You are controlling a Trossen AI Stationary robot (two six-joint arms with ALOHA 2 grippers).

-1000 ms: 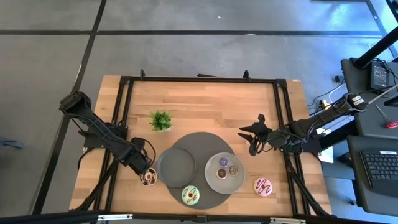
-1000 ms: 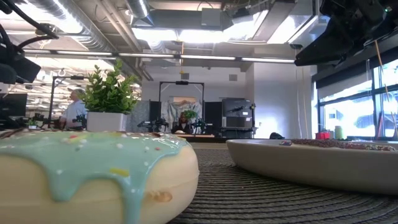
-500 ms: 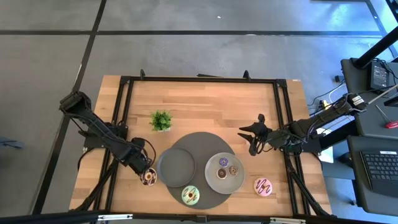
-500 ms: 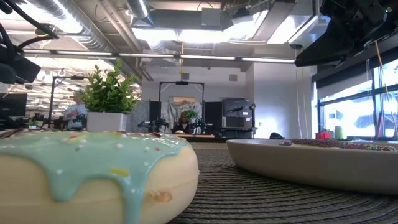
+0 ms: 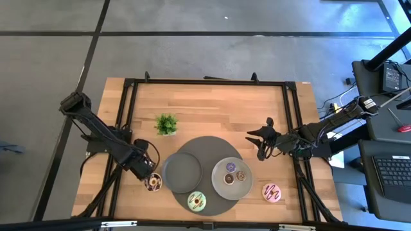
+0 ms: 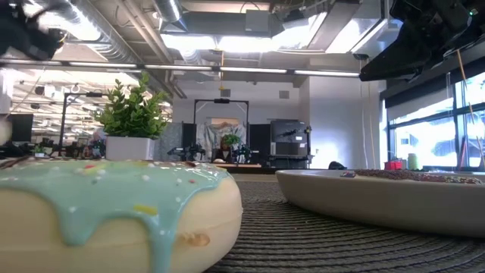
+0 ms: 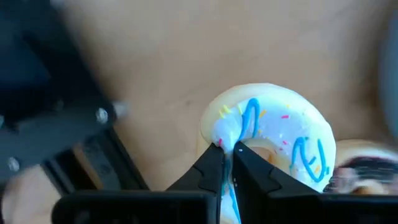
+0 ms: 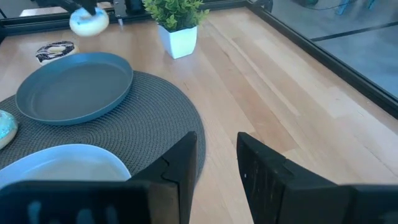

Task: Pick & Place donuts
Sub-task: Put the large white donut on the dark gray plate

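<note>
Since a moment ago, left gripper (image 7: 227, 152) has lifted, pinching white donut (image 7: 273, 140)

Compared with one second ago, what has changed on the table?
The left gripper, shut on the white donut, has risen a little, lifting it clear of the table beside the chocolate donut. The right gripper and everything else stayed put.

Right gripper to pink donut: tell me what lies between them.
In the high view, only bare wooden table separates the right gripper from the pink donut; the plate of tiny donuts sits off to the side.
</note>
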